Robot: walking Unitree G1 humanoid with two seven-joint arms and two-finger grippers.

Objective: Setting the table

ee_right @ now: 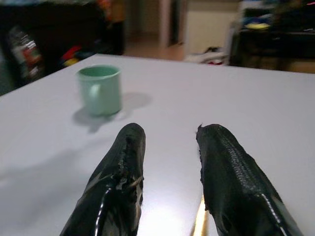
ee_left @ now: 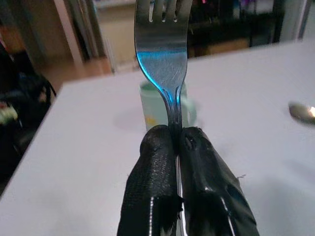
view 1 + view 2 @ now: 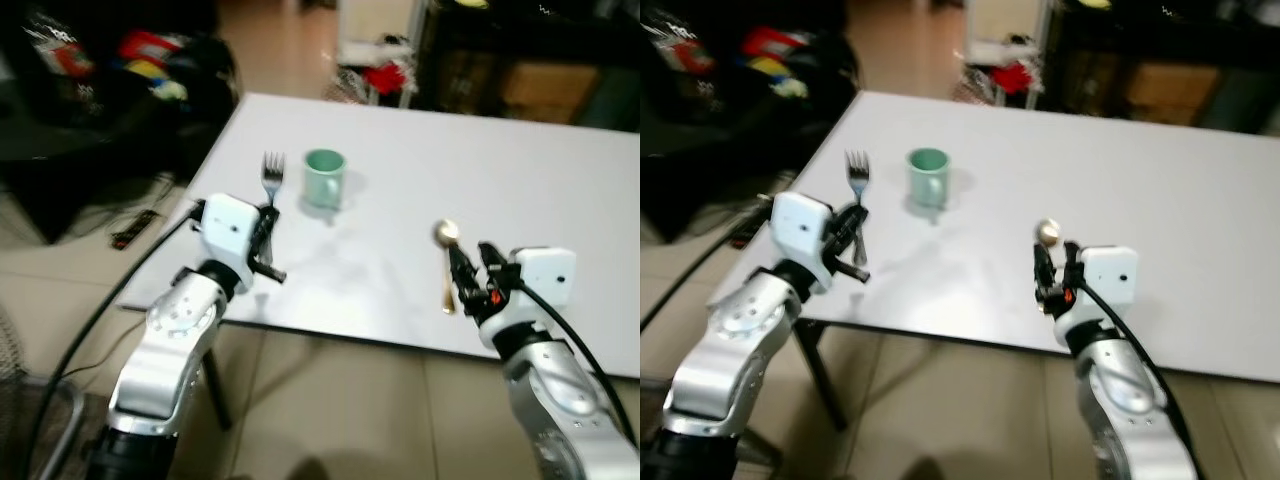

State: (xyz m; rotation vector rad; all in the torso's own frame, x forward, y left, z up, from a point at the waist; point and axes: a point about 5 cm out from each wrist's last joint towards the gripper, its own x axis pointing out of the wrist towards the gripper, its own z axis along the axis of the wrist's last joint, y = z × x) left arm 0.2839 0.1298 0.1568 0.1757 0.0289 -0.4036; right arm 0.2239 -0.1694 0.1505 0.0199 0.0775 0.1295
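No text, label or number can be read anywhere.

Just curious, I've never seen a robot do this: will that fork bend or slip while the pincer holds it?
Probably neither bends nor droops: the fork looks like shiny metal and juts straight from the left pincer. It could slip or swivel, though, since the fingers clamp only its narrow, smooth neck. It seems light for them.

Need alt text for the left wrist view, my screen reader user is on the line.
The left gripper is shut on the handle of a steel fork, tines pointing away. Behind it on the white table stands a green mug, and a spoon lies off to one side.
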